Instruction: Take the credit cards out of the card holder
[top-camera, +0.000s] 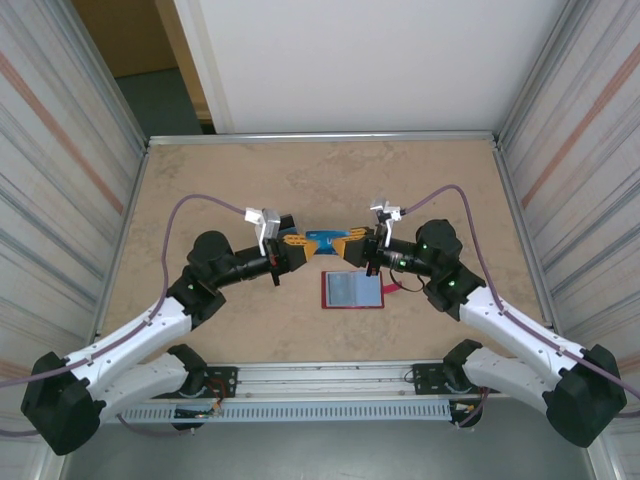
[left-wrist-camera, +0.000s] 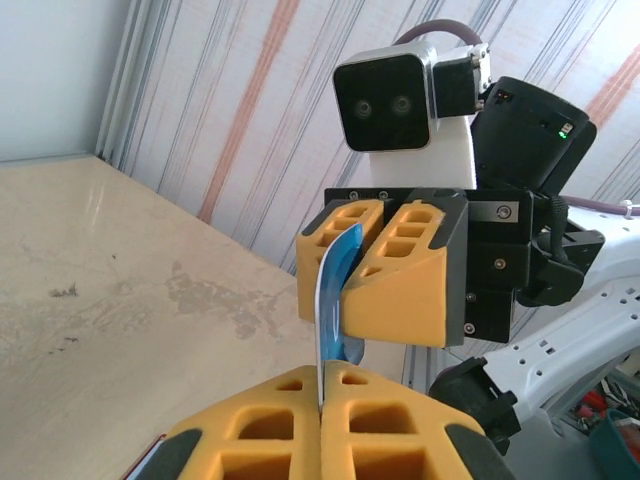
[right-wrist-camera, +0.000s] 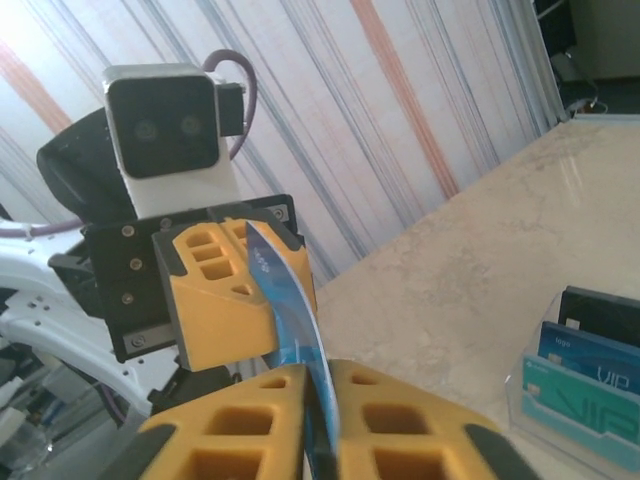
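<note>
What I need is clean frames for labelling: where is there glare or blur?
Top external: evenly lit and sharp, with soft shadows, but the blue card is tiny. Left wrist: pale sheen on the table, blue card crisp. Right wrist: bright glare on the table at far right, card holder cropped by the frame edge.

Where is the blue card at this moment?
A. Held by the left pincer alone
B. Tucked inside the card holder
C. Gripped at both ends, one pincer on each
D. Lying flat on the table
C: the blue card spans the gap between the arms, with the left pincer shut on one end and the right pincer shut on the other. The card holder lies open on the table nearby.
</note>
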